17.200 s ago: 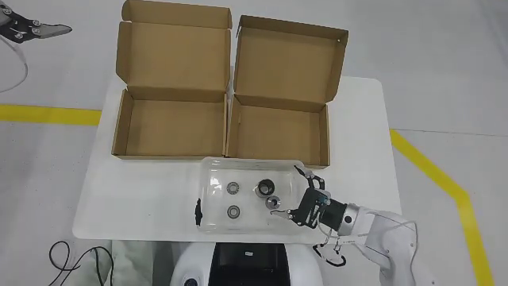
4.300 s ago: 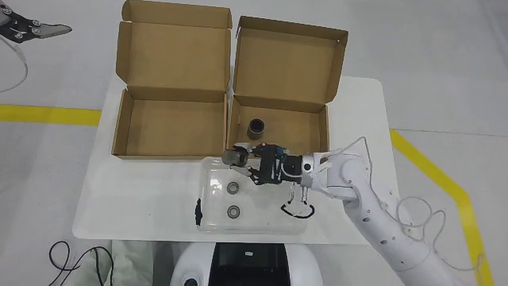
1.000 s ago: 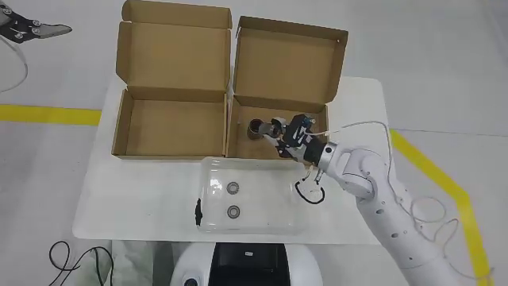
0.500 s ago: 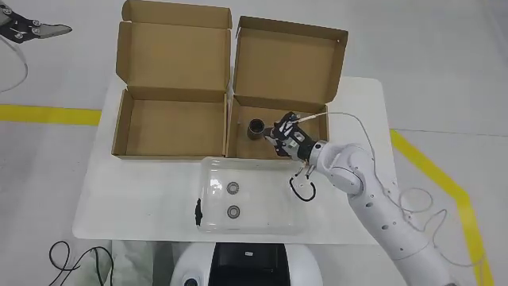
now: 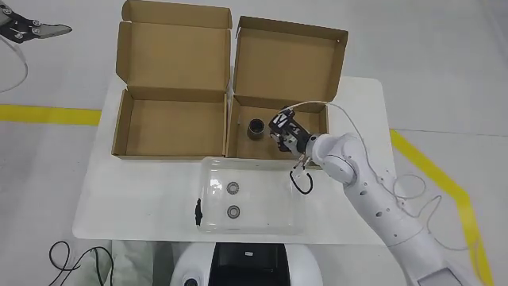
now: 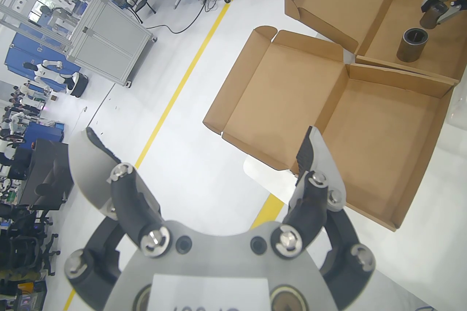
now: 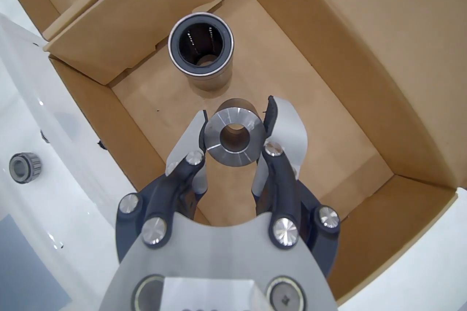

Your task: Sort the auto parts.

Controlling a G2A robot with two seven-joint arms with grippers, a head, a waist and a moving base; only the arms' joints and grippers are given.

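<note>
Right wrist view shows you the right gripper point(image 7: 236, 124) clamped on the steel sleeve point(image 7: 233, 144), now carried from the tray point(image 5: 270, 206) into the right-hand box point(image 7: 328, 72), just beside the linear bearing point(image 7: 200, 48) standing there. Your left gripper point(image 6: 199, 141) hangs with its fingers apart. Two ring bearings point(image 5: 233, 187) remain in the tray.

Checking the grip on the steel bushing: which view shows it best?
Right wrist view: the steel bushing sits close, end-on, between the right gripper's fingers. Left wrist view shows it small, side-on; top view, mostly under the gripper.
</note>
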